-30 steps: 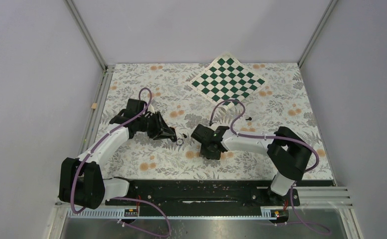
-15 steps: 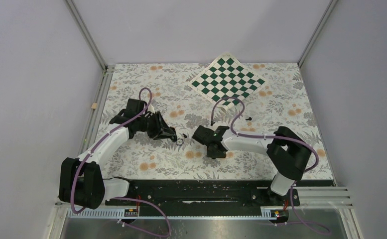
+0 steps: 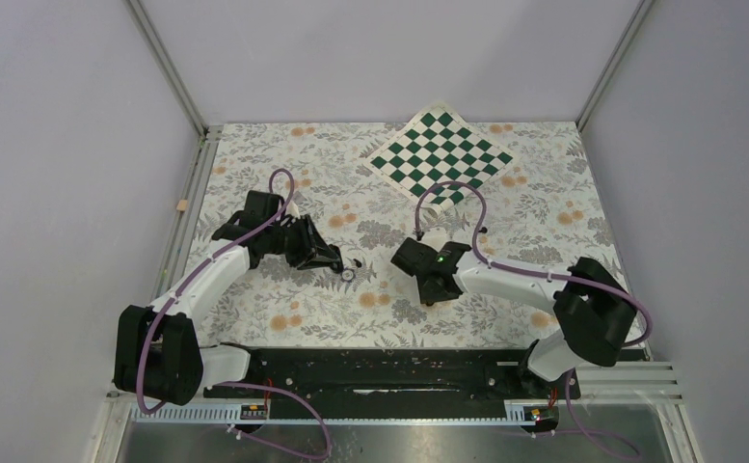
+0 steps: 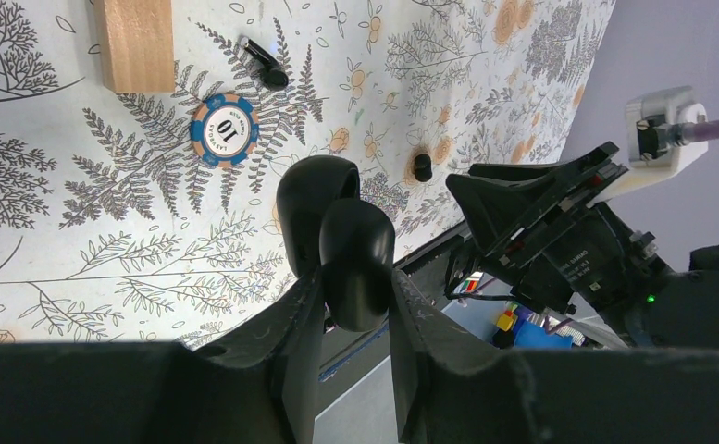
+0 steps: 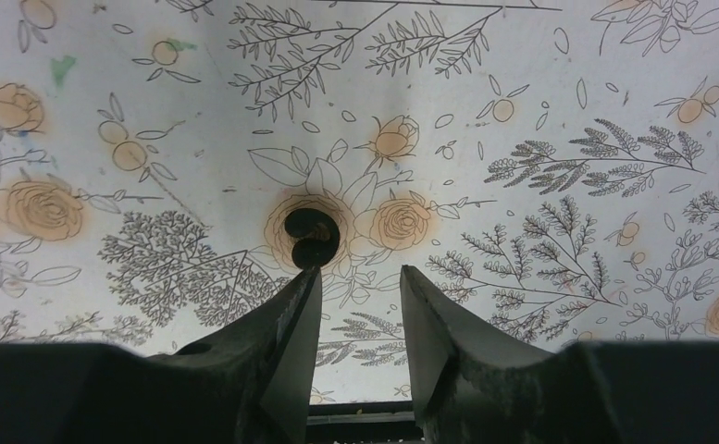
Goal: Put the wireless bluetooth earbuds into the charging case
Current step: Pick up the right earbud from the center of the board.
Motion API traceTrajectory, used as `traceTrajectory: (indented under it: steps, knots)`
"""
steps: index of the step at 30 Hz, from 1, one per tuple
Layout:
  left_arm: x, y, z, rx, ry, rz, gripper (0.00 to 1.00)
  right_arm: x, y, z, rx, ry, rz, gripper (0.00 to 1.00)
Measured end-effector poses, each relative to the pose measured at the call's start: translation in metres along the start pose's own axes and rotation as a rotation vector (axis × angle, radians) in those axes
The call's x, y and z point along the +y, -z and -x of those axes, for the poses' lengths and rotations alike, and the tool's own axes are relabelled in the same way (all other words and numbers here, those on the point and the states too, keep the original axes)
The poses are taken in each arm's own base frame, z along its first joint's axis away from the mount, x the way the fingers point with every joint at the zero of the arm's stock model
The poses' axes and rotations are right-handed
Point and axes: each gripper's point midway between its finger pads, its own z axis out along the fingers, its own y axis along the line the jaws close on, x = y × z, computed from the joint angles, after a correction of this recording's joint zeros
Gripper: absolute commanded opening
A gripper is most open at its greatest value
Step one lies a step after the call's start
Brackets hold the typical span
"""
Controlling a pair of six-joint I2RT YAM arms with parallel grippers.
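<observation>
Centring comes first: the right pincer hangs spread, the earbud touching the frame-left fingertip near mid-frame; it should shift until the bud sits between; the left pincer pinches the charging case, frame centre.

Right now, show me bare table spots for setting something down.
Free: floral cloth left of the green-and-white checkered mat, and the strip right of it. Crowded: the middle, with blue poker chip and black earbud between left gripper and right gripper.
</observation>
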Motion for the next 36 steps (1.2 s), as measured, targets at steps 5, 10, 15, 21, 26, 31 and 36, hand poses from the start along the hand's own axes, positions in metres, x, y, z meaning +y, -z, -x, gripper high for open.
traceTrajectory:
  steps: [5,10,15,21,26,31,36]
  knots:
    - [0.000,0.000,0.000,0.000,0.000,0.000,0.00,0.003,0.012,0.004,-0.023,-0.019,0.068,0.45]
    - [-0.001,0.000,-0.001,0.002,-0.002,-0.001,0.00,0.011,0.010,0.002,-0.003,-0.084,0.161,0.45]
    - [-0.001,0.000,-0.001,0.003,-0.003,-0.001,0.00,0.002,-0.012,-0.014,0.071,-0.165,0.189,0.45]
    - [-0.002,-0.001,-0.002,0.007,-0.005,-0.002,0.00,0.012,-0.013,-0.013,0.093,-0.215,0.274,0.43]
    - [-0.003,-0.002,-0.004,0.011,-0.007,-0.003,0.00,0.019,-0.015,-0.011,0.103,-0.257,0.326,0.39]
    - [-0.003,-0.002,-0.004,0.012,-0.008,-0.004,0.00,0.024,-0.019,-0.008,0.109,-0.314,0.369,0.34]
    - [-0.003,-0.002,-0.004,0.013,-0.009,-0.004,0.00,0.025,-0.020,-0.007,0.121,-0.343,0.385,0.30]
